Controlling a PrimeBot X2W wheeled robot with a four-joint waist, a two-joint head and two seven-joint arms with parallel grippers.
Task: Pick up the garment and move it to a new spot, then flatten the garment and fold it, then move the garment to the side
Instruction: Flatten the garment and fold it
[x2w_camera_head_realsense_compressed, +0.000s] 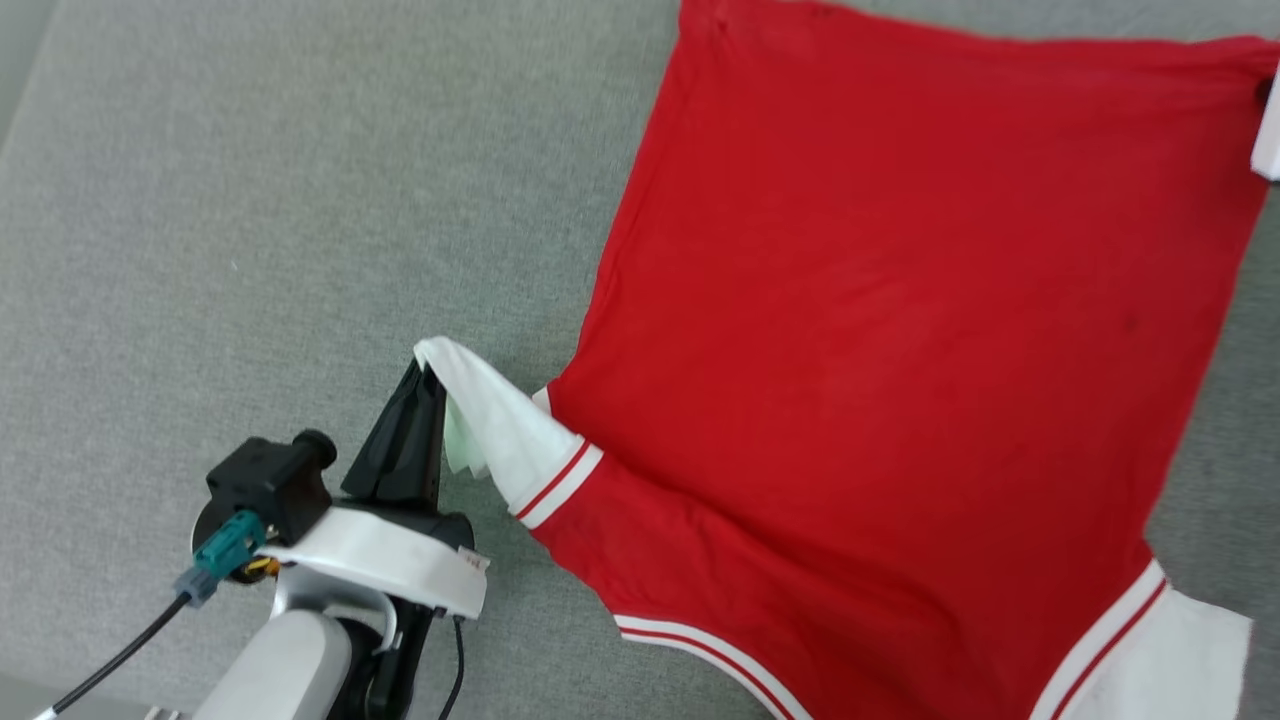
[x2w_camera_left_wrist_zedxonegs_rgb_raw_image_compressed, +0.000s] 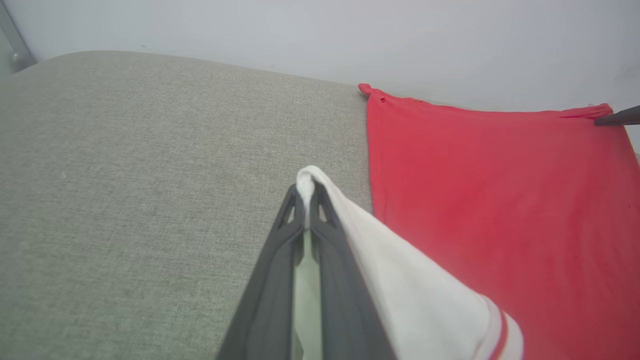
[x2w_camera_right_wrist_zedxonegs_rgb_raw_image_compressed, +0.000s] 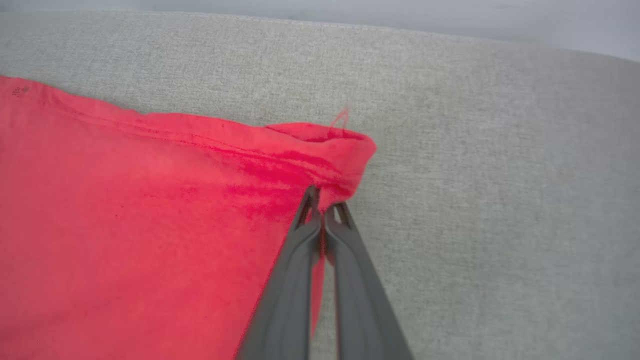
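Grey fabric surface (x2w_camera_head_realsense_compressed: 250, 200) carries the garment (x2w_camera_head_realsense_compressed: 880, 350), spread plain red side up. Left gripper (x2w_camera_head_realsense_compressed: 432, 372) is clenched on its white sleeve (x2w_camera_head_realsense_compressed: 500, 420), right gripper (x2w_camera_right_wrist_zedxonegs_rgb_raw_image_compressed: 325, 202) on its hem corner (x2w_camera_right_wrist_zedxonegs_rgb_raw_image_compressed: 345, 145). I'd draw both outward from the garment's middle evenly, low and taut.

Open grey fabric surface (x2w_camera_head_realsense_compressed: 250, 200) left of garment (x2w_camera_head_realsense_compressed: 900, 300); wall (x2w_camera_left_wrist_zedxonegs_rgb_raw_image_compressed: 320, 30) behind far edge.
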